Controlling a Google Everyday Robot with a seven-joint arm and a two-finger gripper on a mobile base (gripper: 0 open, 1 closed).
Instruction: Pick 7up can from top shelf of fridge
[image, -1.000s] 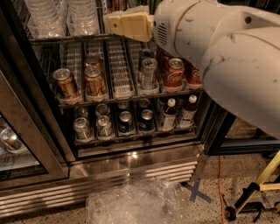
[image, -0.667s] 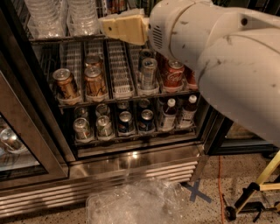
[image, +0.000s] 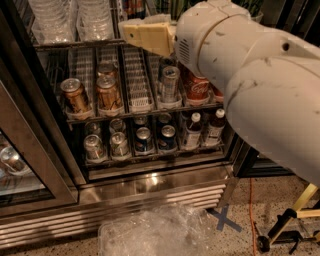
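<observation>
The fridge (image: 150, 186) stands open in front of me. Its top shelf (image: 75, 45) is a metal rack with a thin front rail holding whitish plastic cups (image: 52, 20). My gripper (image: 124, 30), with cream-coloured fingers, is at the front of this shelf, just right of the cups and pointing left. A blue-and-red can (image: 131, 6) stands behind it. Dark green shapes (image: 167, 6) show at the top edge beside the wrist; I cannot tell whether they are the 7up can. My big white arm (image: 250, 75) hides the right part of the shelf.
The middle rack holds gold cans (image: 75, 95), a silver can (image: 170, 82) and red Coca-Cola cans (image: 197, 87) in white slotted lanes. The lower rack holds cans and bottles (image: 192, 131). The glass door (image: 20, 165) hangs open at right. Crumpled clear plastic (image: 155, 232) lies on the floor.
The gripper shifted a little to the left along the top shelf front and then back right; it stays at the same height. Nothing in the fridge has moved.
</observation>
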